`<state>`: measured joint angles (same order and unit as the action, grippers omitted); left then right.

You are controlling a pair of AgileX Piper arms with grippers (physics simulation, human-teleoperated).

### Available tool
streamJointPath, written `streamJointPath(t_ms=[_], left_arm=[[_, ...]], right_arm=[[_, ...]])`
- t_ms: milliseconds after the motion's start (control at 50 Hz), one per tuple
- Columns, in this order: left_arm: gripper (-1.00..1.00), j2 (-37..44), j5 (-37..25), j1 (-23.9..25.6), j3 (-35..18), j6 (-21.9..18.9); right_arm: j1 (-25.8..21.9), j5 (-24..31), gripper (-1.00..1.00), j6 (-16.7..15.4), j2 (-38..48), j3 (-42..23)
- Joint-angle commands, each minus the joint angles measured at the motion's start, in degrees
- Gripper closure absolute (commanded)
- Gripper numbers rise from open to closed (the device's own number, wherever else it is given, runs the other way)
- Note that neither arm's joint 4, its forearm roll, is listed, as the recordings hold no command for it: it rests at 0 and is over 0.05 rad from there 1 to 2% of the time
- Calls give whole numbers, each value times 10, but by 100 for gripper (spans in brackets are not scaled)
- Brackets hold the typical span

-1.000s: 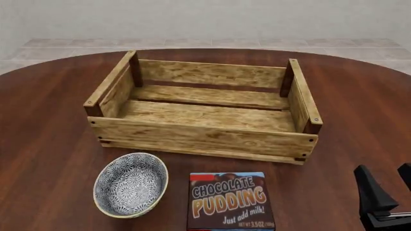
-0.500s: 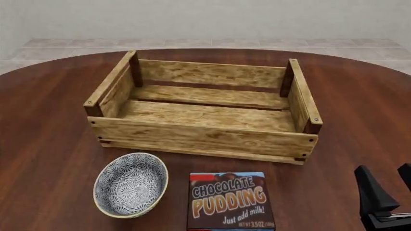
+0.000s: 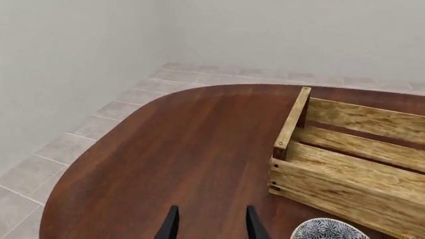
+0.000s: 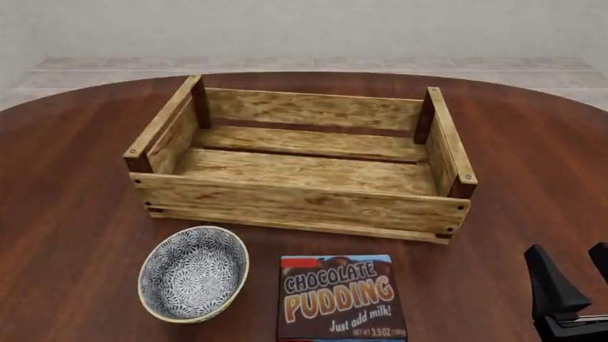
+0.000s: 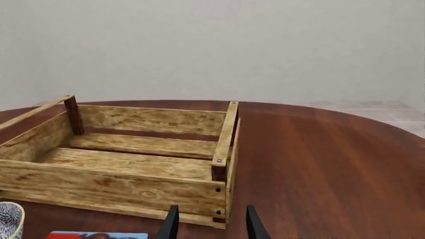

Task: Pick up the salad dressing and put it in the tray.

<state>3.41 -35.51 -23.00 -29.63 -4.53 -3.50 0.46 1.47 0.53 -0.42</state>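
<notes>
The tray (image 4: 302,174) sits empty ahead and left of the right gripper (image 4: 573,285), whose fingers stand apart holding nothing; the left gripper (image 3: 209,224), likewise parted and empty, has the tray ahead to its right. Nearer lie a chocolate pudding box (image 4: 340,298) and a bowl (image 4: 193,273). The salad dressing shows in no view, so neither arm can yet aim for it.
</notes>
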Motion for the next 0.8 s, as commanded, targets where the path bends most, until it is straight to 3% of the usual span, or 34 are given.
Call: streamJointPath(t_ms=[20, 800], left_arm=[[-100, -12, -15, -34, 12, -27], [-100, -30, -28, -123, 49, -55]], right_arm=[[-1, 1, -100, -2, 2, 0], [-6, -1, -100, -9, 5, 1]])
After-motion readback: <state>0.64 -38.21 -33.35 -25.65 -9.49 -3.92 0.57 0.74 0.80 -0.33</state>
